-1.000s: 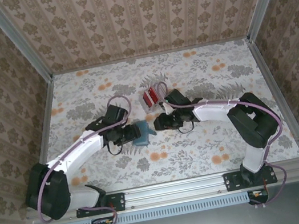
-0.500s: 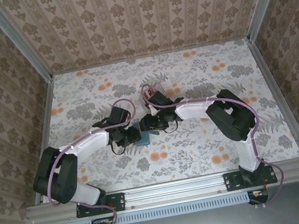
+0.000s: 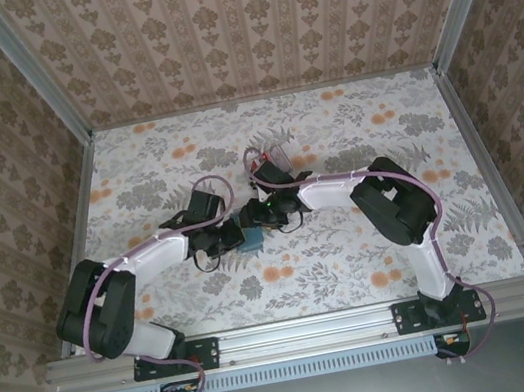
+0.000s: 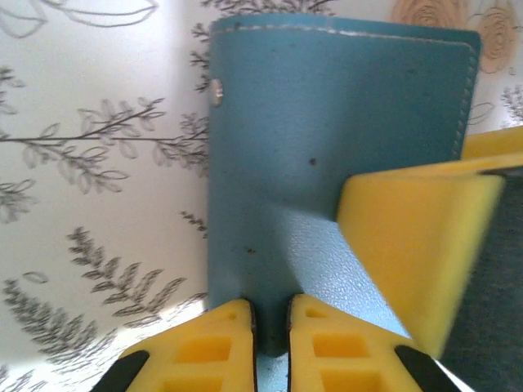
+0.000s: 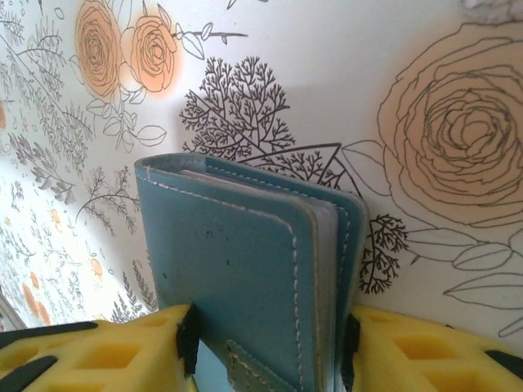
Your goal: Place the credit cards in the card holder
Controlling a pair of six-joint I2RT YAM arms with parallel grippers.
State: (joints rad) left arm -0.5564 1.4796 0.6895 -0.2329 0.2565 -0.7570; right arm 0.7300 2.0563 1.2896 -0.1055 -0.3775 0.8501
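- The left pincer [image 4: 270, 331] is nipped almost closed on the near edge of a flat teal-blue stitched bifold wallet [image 4: 327, 122], which extends ahead of its fingertips.
- The right pincer [image 5: 265, 351] is closing on the same folded wallet across its thickness, one yellow foam finger [image 5: 90, 351] on each side.
- Behind the wallet lies the floral-printed tabletop [image 5: 458, 73].

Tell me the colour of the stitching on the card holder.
Pale off-white stitching on the teal-blue card holder; clearest in the right wrist view.
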